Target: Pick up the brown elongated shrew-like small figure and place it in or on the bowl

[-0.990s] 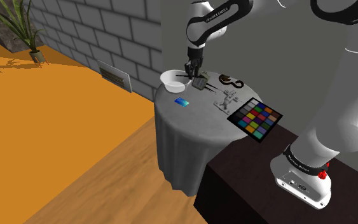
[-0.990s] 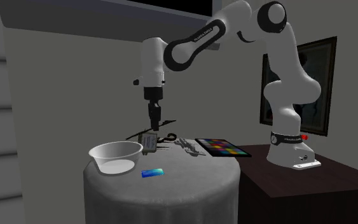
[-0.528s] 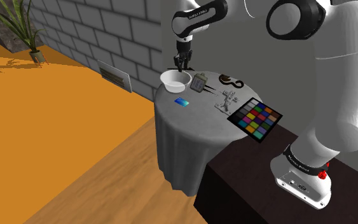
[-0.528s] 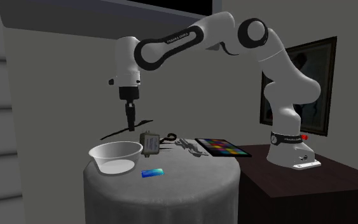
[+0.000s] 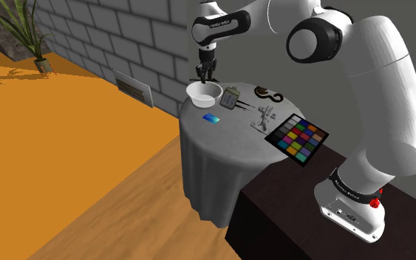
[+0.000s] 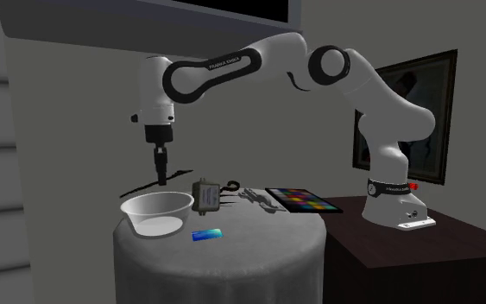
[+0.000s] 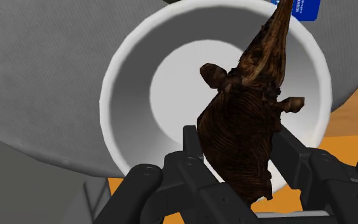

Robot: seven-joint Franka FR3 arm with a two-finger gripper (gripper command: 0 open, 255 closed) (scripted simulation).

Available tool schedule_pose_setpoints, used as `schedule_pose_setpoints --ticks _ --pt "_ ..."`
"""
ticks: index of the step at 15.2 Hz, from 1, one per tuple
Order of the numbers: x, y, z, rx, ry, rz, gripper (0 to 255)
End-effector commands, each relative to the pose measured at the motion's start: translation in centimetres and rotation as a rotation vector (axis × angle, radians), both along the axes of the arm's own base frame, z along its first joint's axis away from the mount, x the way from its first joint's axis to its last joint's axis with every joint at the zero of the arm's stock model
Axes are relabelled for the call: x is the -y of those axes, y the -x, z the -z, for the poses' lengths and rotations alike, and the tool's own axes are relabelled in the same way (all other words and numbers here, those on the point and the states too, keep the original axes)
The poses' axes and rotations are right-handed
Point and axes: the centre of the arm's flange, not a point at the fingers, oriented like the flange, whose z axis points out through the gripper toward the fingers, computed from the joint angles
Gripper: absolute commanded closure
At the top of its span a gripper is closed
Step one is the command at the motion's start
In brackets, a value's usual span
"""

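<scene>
When you looked across the shoulder view from its left, a green plant (image 5: 21, 29) stood in the upper left corner, by the grey brick wall (image 5: 110, 37). Next came the round table (image 5: 213, 170) with its grey cloth, in the middle of the frame. Your black gripper (image 5: 204, 74) hung just above the white bowl (image 5: 204, 93) at the table's upper left edge. A little blue card (image 5: 212, 118) lay just below the bowl in the frame. To the right of the bowl stood a small grey box (image 5: 231, 97), then a dark curly thing (image 5: 268, 94), then a colour chart (image 5: 296, 138) at the table's right edge. The white arm (image 5: 376, 89) rose from the dark stand (image 5: 273, 214) in the lower right.

In the second exterior view, the bowl (image 6: 157, 213) sat at the left of the table (image 6: 224, 268). The gripper (image 6: 159, 168) pointed straight down over it, and the brown shrew figure (image 6: 137, 188) showed as a thin dark line just above the bowl's rim. The blue card (image 6: 206, 234) lay right of the bowl, near the front, and the grey box (image 6: 204, 194) stood behind the card. The colour chart (image 6: 299, 199) lay further right.

In the wrist view, the gripper (image 7: 238, 153) had its jaws closed on the brown shrew figure (image 7: 241, 127). Both fingers (image 7: 193, 149) pressed its fat end. Its pointed end reached out over the bowl (image 7: 117, 83), toward the blue card (image 7: 304, 7). You had the figure up in the air, right over the bowl.
</scene>
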Motion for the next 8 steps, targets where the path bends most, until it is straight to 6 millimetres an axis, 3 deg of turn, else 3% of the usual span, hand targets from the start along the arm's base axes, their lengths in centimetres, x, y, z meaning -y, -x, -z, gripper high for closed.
schedule_pose_setpoints --ticks 1,8 --pt "0.0 -0.1 1.0 0.001 0.000 0.000 255" --pt "0.0 -0.1 4.7 0.001 0.000 0.000 255"
